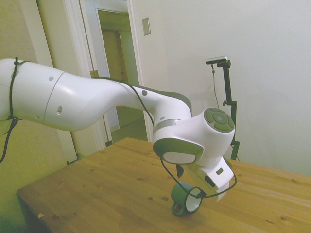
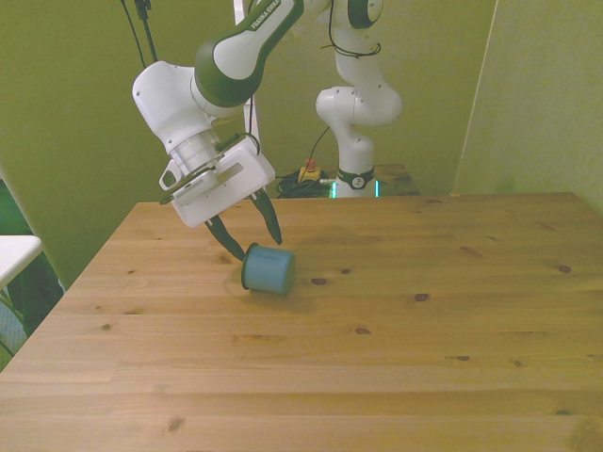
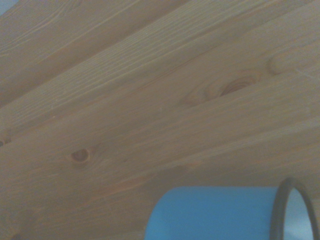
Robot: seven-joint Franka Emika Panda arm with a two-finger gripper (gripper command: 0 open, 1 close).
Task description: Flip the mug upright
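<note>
**Inspector:** Where is the mug (image 2: pixel 268 270)?

**Assistant:** It is on its side on the table (image 2: pixel 396 358), toward the front view's left. In the side view, the white interior faces the camera and the small handle rests low against the wood. The wrist view shows the blue wall and dark rim, with bare planks beyond.

**Inspector:** And the gripper (image 2: pixel 252 234)?

**Assistant:** The fingers are spread apart and empty, angled down just behind the mug. One tip is close to the rim end. I cannot confirm contact.

**Inspector:** What step is it at?

**Assistant:** In my judgement, the approach. The mug is not yet grasped or righted.

**Inspector:** What does the next move need?

**Assistant:** Probably a grip on the rim or wall, then a rotation until the base is flat. A round wall could roll away.
</note>
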